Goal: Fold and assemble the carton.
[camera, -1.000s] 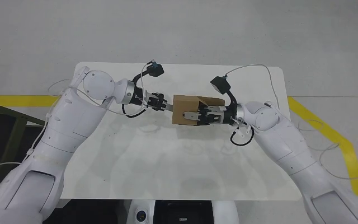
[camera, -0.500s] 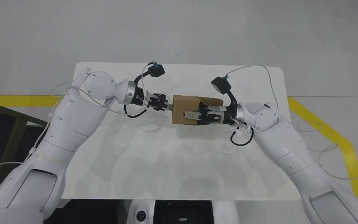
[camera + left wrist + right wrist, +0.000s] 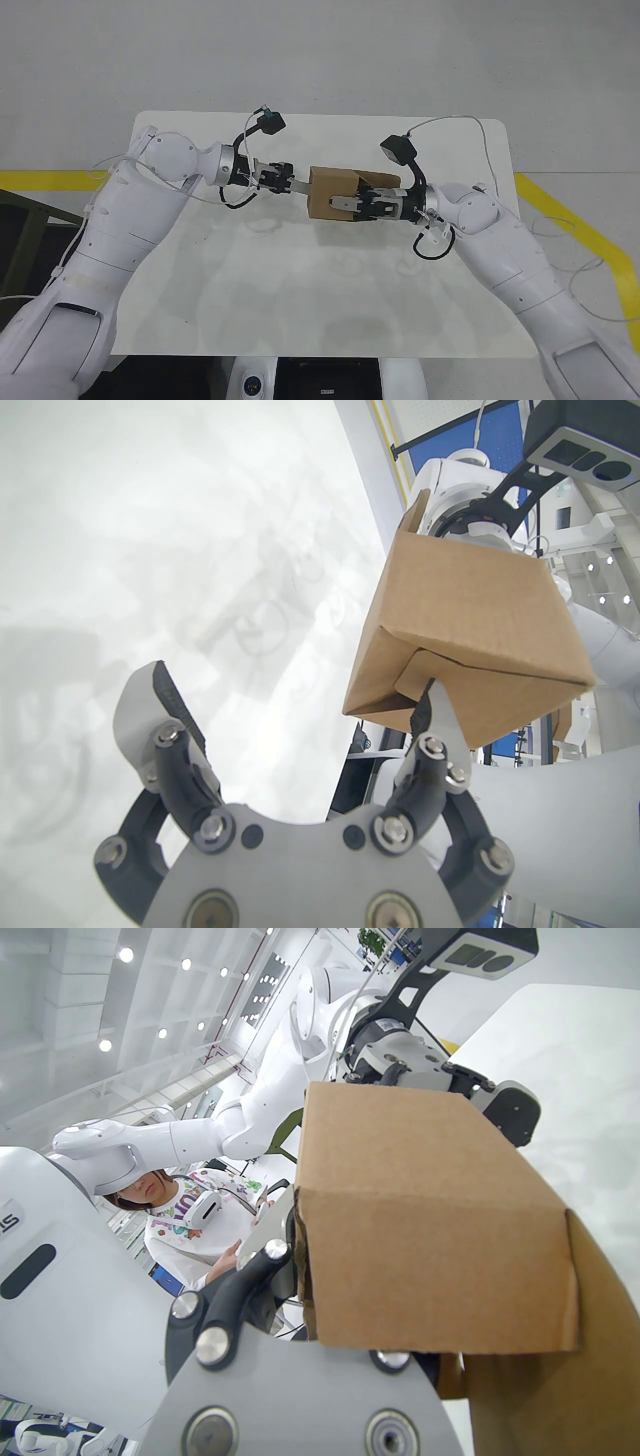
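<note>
Spanning most of the top view, the white counter (image 3: 300, 300) has rounded corners and a broad bare stretch between the arms and its near edge. A yellow floor line (image 3: 565, 215) runs beyond its side edges. The carton (image 3: 333, 193), of brown corrugated board, is held over the far half of the counter, well in from every edge, with one arm on either side of it. The end facing the left arm has its flaps folded across, with a slanted seam visible in the left wrist view (image 3: 465, 625). At the opposite end a flap (image 3: 378, 181) stands out toward the right arm. The carton's inside cannot be seen from any view. The right gripper (image 3: 352, 206) is clenched on the carton's side wall at that flapped end, with one finger (image 3: 265, 1228) lying against the outside of the board. The left gripper (image 3: 295, 695) is spread wide and grasps nothing. One fingertip (image 3: 434, 705) touches the folded flaps at the seam, while the other finger stands apart from the carton, over bare counter.
</note>
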`<state>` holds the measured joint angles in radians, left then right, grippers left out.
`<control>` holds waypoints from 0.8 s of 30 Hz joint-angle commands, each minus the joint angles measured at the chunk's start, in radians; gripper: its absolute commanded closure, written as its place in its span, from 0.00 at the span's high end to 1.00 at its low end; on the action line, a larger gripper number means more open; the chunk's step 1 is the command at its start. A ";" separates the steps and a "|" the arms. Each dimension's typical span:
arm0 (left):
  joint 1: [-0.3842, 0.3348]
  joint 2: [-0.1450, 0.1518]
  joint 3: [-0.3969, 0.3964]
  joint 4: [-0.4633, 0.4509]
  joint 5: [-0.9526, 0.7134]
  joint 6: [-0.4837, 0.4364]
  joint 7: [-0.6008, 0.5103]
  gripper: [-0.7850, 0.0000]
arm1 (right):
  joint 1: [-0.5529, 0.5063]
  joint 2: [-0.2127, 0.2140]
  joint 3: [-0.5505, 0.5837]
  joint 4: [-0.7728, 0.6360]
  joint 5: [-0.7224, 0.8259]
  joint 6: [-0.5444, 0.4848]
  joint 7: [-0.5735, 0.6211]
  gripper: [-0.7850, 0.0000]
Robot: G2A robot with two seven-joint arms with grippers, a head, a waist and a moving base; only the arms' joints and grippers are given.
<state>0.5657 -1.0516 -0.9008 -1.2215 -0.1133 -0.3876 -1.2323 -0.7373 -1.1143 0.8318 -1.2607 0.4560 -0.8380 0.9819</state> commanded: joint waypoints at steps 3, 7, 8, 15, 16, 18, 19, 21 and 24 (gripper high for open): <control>0.002 -0.002 -0.004 -0.005 -0.015 -0.018 0.017 1.00 | 0.002 -0.001 0.000 -0.004 0.006 -0.002 -0.002 0.00; 0.001 -0.003 -0.002 -0.013 -0.018 -0.023 0.018 1.00 | 0.004 -0.002 0.000 -0.005 0.007 -0.004 -0.004 0.00; 0.001 -0.004 -0.001 -0.014 -0.017 -0.025 0.018 1.00 | 0.005 -0.002 -0.001 -0.005 0.008 -0.004 -0.004 0.00; -0.003 -0.007 0.008 -0.019 -0.012 -0.024 0.016 1.00 | 0.012 -0.006 -0.004 -0.004 0.008 -0.006 -0.006 0.00; -0.004 -0.008 0.010 -0.019 -0.012 -0.024 0.016 1.00 | 0.012 -0.006 -0.004 -0.003 0.008 -0.006 -0.006 0.00; -0.007 -0.009 0.013 -0.019 -0.012 -0.024 0.015 1.00 | 0.013 -0.007 -0.005 0.000 0.008 -0.007 -0.007 0.00; -0.008 -0.010 0.014 -0.018 -0.012 -0.023 0.016 1.00 | 0.014 -0.008 -0.005 0.002 0.007 -0.007 -0.007 0.00; -0.010 -0.012 0.016 -0.016 -0.014 -0.025 0.015 1.00 | 0.015 -0.008 -0.006 0.005 0.009 -0.007 -0.007 0.00; -0.014 -0.013 0.017 -0.009 -0.016 -0.026 0.015 1.00 | 0.016 -0.009 -0.006 0.009 0.007 -0.007 -0.007 0.00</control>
<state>0.5528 -1.0642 -0.8835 -1.2335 -0.1283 -0.4135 -1.2178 -0.7213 -1.1232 0.8254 -1.2536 0.4648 -0.8452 0.9749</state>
